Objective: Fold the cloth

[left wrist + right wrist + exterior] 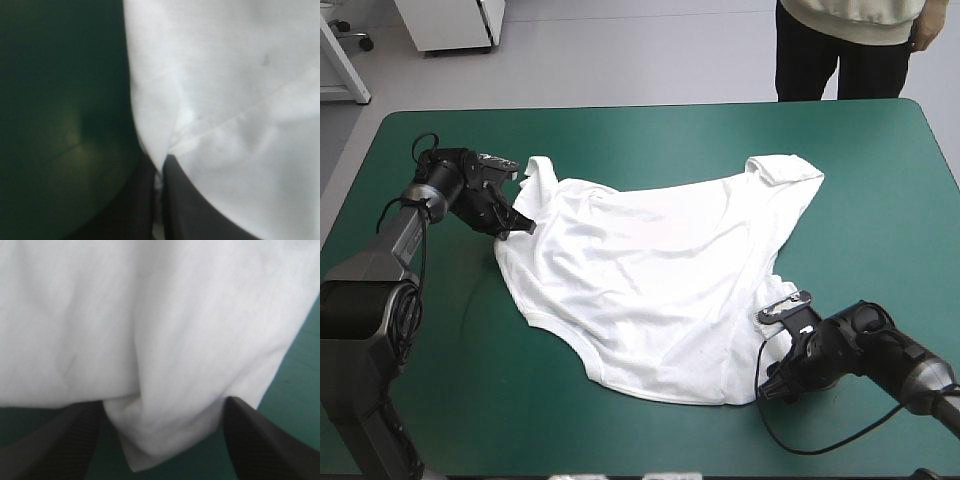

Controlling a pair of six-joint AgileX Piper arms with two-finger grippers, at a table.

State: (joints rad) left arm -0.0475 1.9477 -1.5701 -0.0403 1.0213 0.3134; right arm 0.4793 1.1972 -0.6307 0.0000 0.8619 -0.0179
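One T-shirt (660, 280), white, lies spread nearly flat on the teal-green table cover (880, 200). It is wrinkled, with a sleeve bunched at its far right corner. Its long axis looks to run on a slant, from that far right corner down to its near left hem. Two grippers flank it, one at each side. The left gripper (518, 228) sits at the T-shirt's left edge. Its black fingers (190, 205) are pinched all but together, with a point of white cloth caught between them, so it has the edge in its grasp. The right gripper (770, 390) is at the T-shirt's near right corner with its fingers (260, 435) spread wide. A loose fold of the cloth hangs into the gap from ahead, not gripped. Judgement: the coming move turns on the right side. The fold lies inside the gap, so those fingers need only clamp before both arms draw the cloth over. Count: one T-shirt, two grippers, one holding.
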